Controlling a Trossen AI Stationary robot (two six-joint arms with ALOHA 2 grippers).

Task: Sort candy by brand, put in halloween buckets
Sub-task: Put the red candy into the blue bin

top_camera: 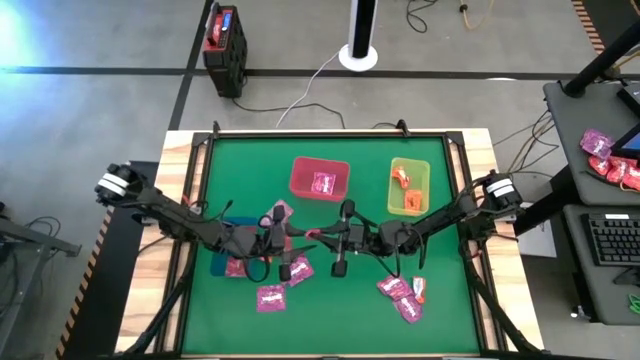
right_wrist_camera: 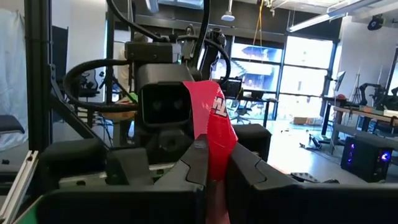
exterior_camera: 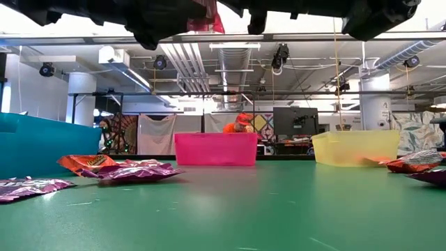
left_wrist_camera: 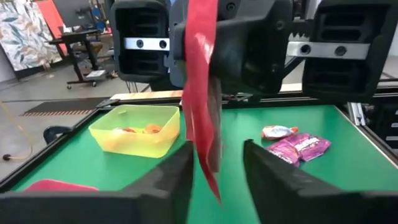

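The two dark arms met nose to nose over the middle of the green table [top_camera: 330, 310], and a flat shiny red candy packet [right_wrist_camera: 214, 134] hung between them; the right gripper [right_wrist_camera: 214, 165] was pinched shut on it above its lower end, as its own wrist view showed, and the packet stood tall with its long side going up and down. The left gripper [left_wrist_camera: 214, 165] faced it from the 9 o'clock side in the high view; its two fingers [left_wrist_camera: 168, 180] stood a little apart on each side of the packet's lower end, and I could not tell if they touched it; so the left one looked open and held nothing I could be sure of. Both arms were about as near to the packet; only the right one had it.

The pink-red plastic bin [top_camera: 320, 177] sat toward 12 o'clock from the grippers, with one pink packet inside; the lime green plastic bin [top_camera: 409, 186] sat toward 1 o'clock, with orange packets in it; a blue bin [exterior_camera: 42, 150] lay close on the left arm's side. Pink packets [top_camera: 272, 297] lay loose toward 7 o'clock and more toward 5 o'clock.

The room behind had desks, screens and a person in orange [exterior_camera: 240, 124] far off.
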